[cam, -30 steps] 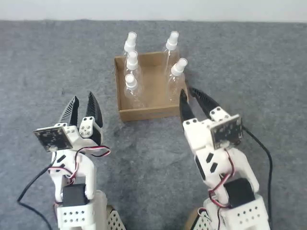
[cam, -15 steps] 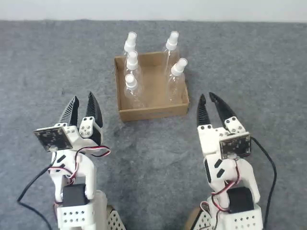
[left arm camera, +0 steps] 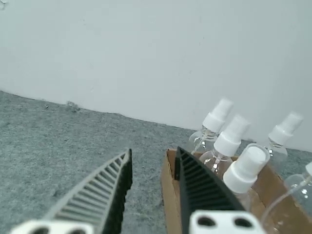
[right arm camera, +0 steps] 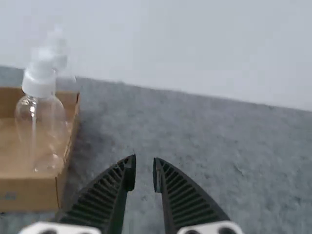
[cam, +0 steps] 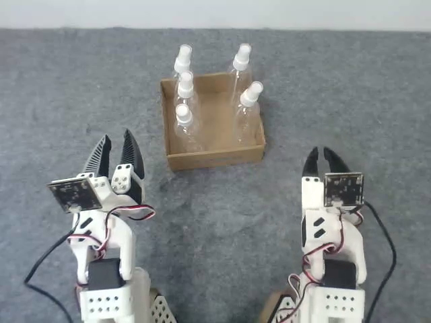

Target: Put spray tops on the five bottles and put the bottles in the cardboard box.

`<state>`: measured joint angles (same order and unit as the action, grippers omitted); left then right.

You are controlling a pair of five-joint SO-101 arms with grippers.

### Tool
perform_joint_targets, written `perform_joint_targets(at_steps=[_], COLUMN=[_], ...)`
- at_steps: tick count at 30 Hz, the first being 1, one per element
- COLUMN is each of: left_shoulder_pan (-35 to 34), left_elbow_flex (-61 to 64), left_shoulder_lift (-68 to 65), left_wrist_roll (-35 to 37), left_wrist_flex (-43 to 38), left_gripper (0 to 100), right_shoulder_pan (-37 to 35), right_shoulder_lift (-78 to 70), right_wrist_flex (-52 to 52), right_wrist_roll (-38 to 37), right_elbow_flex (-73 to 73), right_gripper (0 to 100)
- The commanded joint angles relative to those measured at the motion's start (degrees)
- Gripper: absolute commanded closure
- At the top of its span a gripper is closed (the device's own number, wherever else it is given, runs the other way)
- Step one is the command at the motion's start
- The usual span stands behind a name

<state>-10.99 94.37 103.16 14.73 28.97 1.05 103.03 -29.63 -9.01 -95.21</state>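
High view: a shallow brown cardboard box sits on the grey felt mat ahead of both arms. Five clear plastic bottles with white spray tops stand upright inside it, three along one side wall and two along the other. The black-fingered left gripper hangs near the box's front corner, its fingers spread moderately wide with nothing between them. The right gripper is off the opposite front corner, apart from the box, its fingers only barely parted and holding nothing.

Left wrist view: the left gripper shows a clear gap between its ribbed fingers. The cardboard box lies beyond them with bottles standing in it, in front of a plain white wall.

Right wrist view: the right gripper has a narrow slit between its fingers and points at bare mat. The cardboard box lies off to one side, a bottle upright near its wall.
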Motion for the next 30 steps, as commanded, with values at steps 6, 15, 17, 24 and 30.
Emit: perform_joint_targets(at_steps=[6,15,17,24,30], left_shoulder_pan=[0.9,1.0,1.0,0.9,0.9], left_elbow_flex=[2.2,2.2,2.2,2.2,2.2], left_shoulder_lift=[1.3,1.3,1.3,1.3,1.3], left_wrist_roll=[0.1,0.1,0.1,0.1,0.5], left_wrist_flex=[4.7,22.1,26.1,39.5,43.3], left_gripper=[86,86,86,87,87], right_shoulder_pan=[1.6,1.8,2.9,8.4,10.2], right_shoulder_lift=[1.1,1.0,1.0,1.0,1.0], right_wrist_flex=[-15.9,-32.1,-36.6,-44.1,-45.4], right_wrist_roll=[-0.9,-1.1,-1.2,-1.2,-1.1], right_elbow_flex=[-1.2,-1.2,-1.2,-1.2,-1.2], right_gripper=[99.0,99.1,99.1,99.1,99.1])
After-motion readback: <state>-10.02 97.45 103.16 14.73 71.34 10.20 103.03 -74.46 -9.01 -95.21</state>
